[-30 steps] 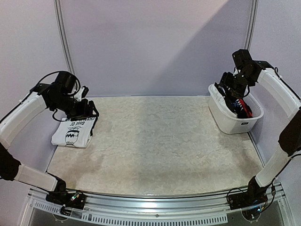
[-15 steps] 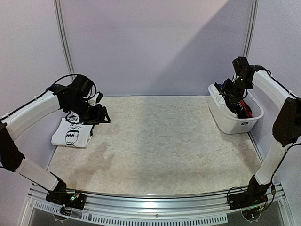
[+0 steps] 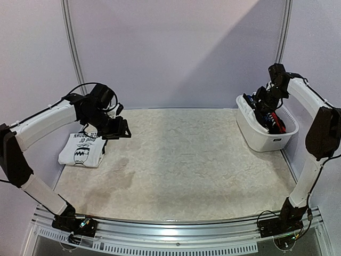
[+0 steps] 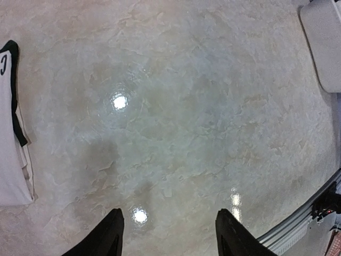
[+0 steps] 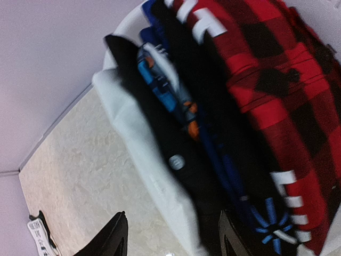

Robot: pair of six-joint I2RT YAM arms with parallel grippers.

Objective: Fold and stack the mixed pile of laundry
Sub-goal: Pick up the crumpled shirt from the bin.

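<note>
My right tool [image 5: 173,214] hangs open and empty over the clothes [image 5: 266,90] in the white tub [image 3: 257,136], so I should dip down and pinch just one piece, while my left tool [image 4: 169,214] hangs open above the table [image 3: 186,160] near the folded white T-shirt [image 3: 80,152].

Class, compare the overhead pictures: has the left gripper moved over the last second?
Yes. The left gripper has moved right, off the folded T-shirt and out over the bare table.
</note>
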